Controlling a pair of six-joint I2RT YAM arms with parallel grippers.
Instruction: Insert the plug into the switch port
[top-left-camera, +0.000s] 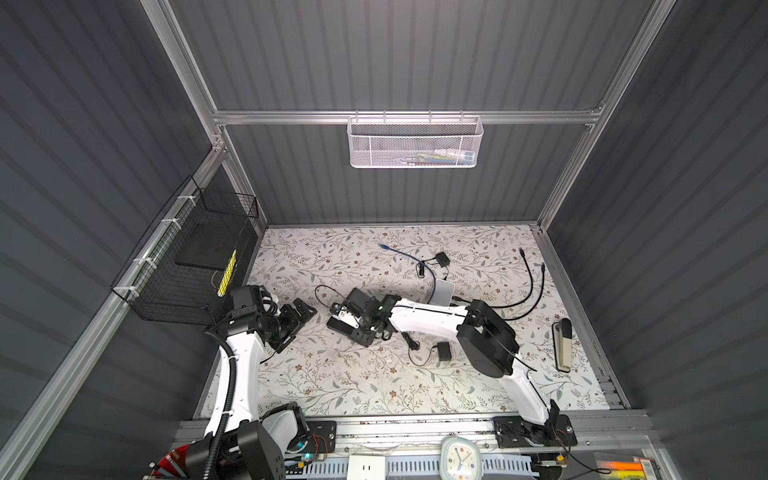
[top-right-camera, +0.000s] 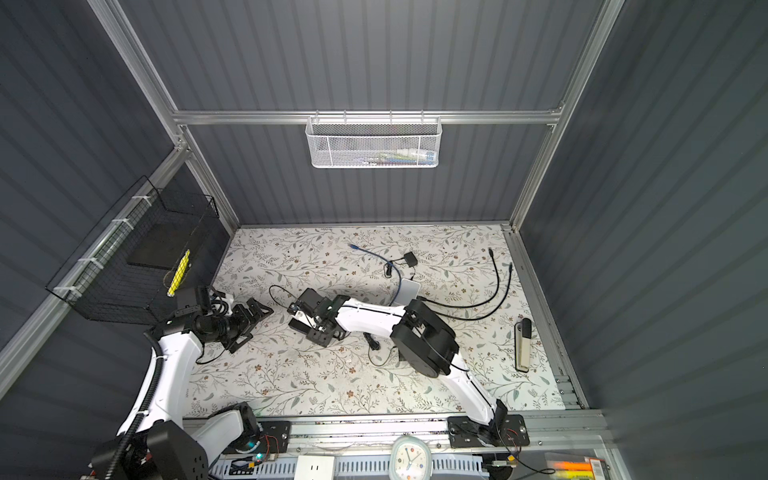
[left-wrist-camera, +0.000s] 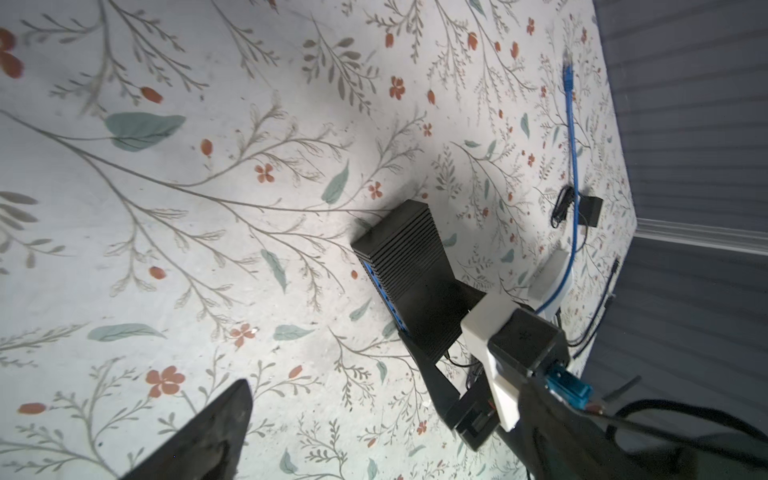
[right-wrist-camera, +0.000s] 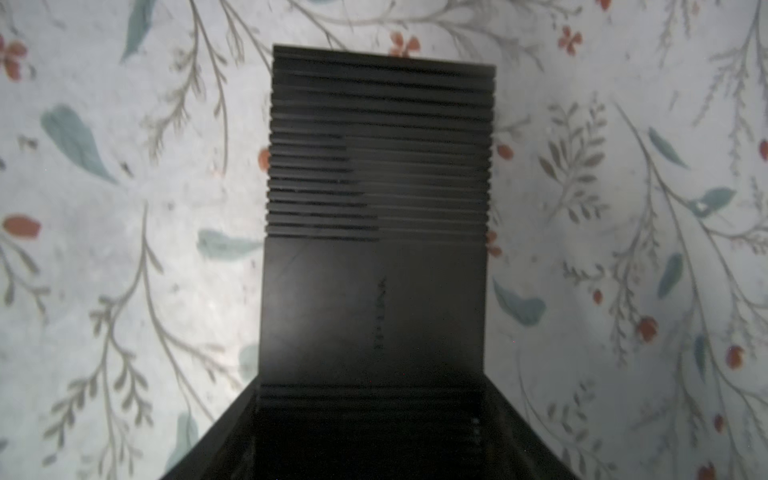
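Observation:
The black ribbed switch (right-wrist-camera: 374, 208) lies mid-table, its blue port side (left-wrist-camera: 380, 291) showing in the left wrist view. My right gripper (top-left-camera: 347, 320) (top-right-camera: 305, 320) (right-wrist-camera: 372, 386) straddles it from above. Its jaws press on the two long sides, and it hides most of the switch (top-left-camera: 337, 329) (top-right-camera: 296, 326) in both top views. The blue cable's plug (top-left-camera: 382, 246) (top-right-camera: 352, 246) (left-wrist-camera: 567, 72) lies loose on the table at the back. My left gripper (top-left-camera: 305, 309) (top-right-camera: 259, 309) (left-wrist-camera: 386, 415) hovers open and empty to the left of the switch.
The blue cable runs to a white box (top-left-camera: 444, 291). Black adapters (top-left-camera: 441, 259) (top-left-camera: 444, 351) and two black cables (top-left-camera: 532, 282) lie on the right, beside a stapler (top-left-camera: 562, 345). A black wire basket (top-left-camera: 195, 257) hangs on the left wall and a white mesh basket (top-left-camera: 415, 143) on the back wall.

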